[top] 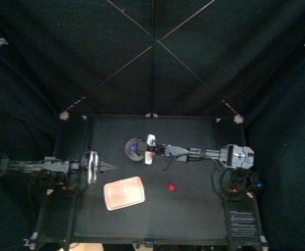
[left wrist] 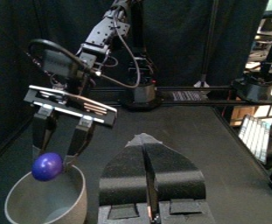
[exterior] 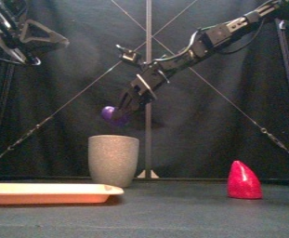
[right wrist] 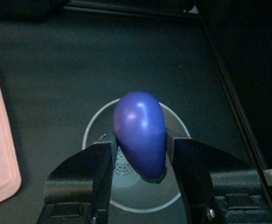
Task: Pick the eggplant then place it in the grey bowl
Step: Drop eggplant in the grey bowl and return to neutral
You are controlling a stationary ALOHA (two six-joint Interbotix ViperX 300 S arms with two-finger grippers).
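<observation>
Right wrist view has it: right gripper point(right wrist: 144, 150) pinches the eggplant point(right wrist: 144, 131) round its narrower half, hanging above the bowl point(exterior: 113, 160), clear of the rim. It looks light, smooth, likely slippery, so grip mid-body. Left gripper point(left wrist: 148, 153) rests at left, jaws pressed together.

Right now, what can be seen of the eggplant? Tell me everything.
The eggplant is a small purple toy, smooth and glossy like plastic, rounded at one end and tapering toward the other. The right end effector clamps it between both jaws, nearer its narrower end. It hangs in the air above the open mouth of the grey bowl, clear of the rim. Nothing else touches it.
</observation>
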